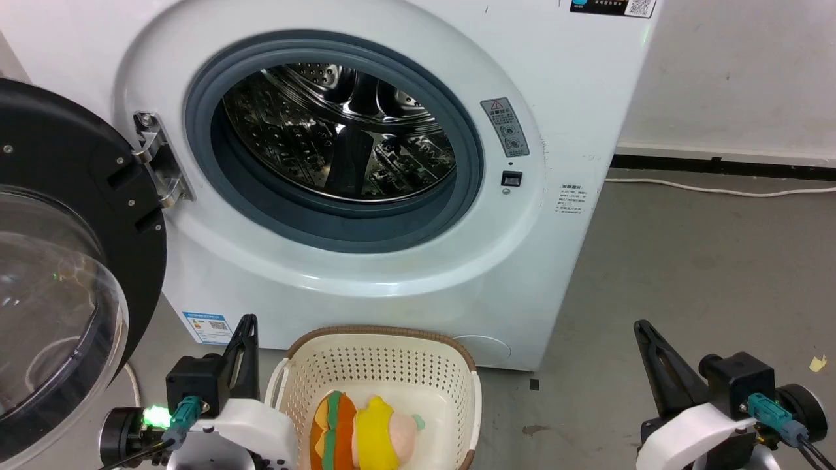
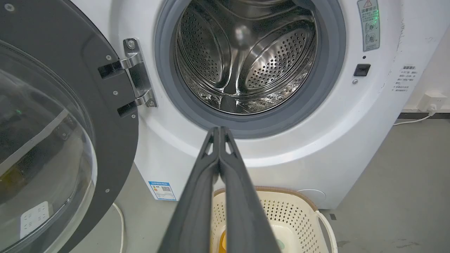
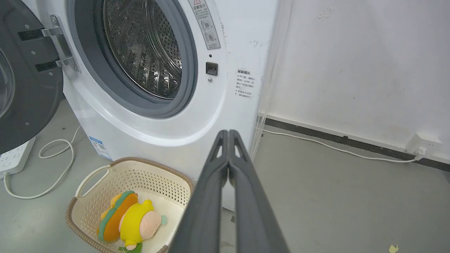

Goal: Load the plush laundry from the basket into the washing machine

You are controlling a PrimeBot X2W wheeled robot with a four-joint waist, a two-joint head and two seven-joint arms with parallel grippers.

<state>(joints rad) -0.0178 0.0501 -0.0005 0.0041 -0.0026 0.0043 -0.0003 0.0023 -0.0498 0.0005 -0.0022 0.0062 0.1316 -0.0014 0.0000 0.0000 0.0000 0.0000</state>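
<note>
burger plush (image 1: 330,431) and doll (image 1: 385,434) lie touching inside the basket (image 1: 385,334), probably light and squishy, so pinch mid-body; left gripper (image 1: 249,321) and right gripper (image 1: 643,326) flank the basket, fingers pressed together, empty; washing machine (image 1: 392,281) just behind it, door (image 1: 72,196) open

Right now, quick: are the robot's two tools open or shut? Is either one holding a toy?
Left tool: closed, holding nothing.
Right tool: closed, holding nothing.
</note>
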